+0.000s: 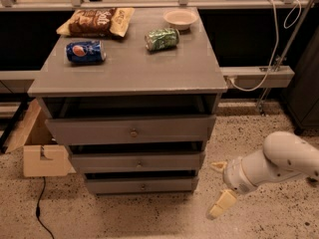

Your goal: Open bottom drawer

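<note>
The bottom drawer (pixel 114 185) is the lowest and narrowest grey front of the grey cabinet, with a small round metal knob (pixel 143 186) at its centre. Its front sits close under the middle drawer (pixel 109 162), with only a dark gap above it. My gripper (pixel 220 186) is to the right of the cabinet, at about the height of the bottom drawer and clear of it. Its two cream fingers (pixel 222 205) are spread apart and hold nothing. The white arm (pixel 279 161) reaches in from the right.
The cabinet top (pixel 129 68) carries a blue soda can (pixel 85 51), a green can (pixel 162 38), a chip bag (pixel 94 21) and a small bowl (pixel 180 18). A cardboard box (pixel 42 156) stands on the floor at the left. A cable (pixel 40 208) trails on the speckled floor.
</note>
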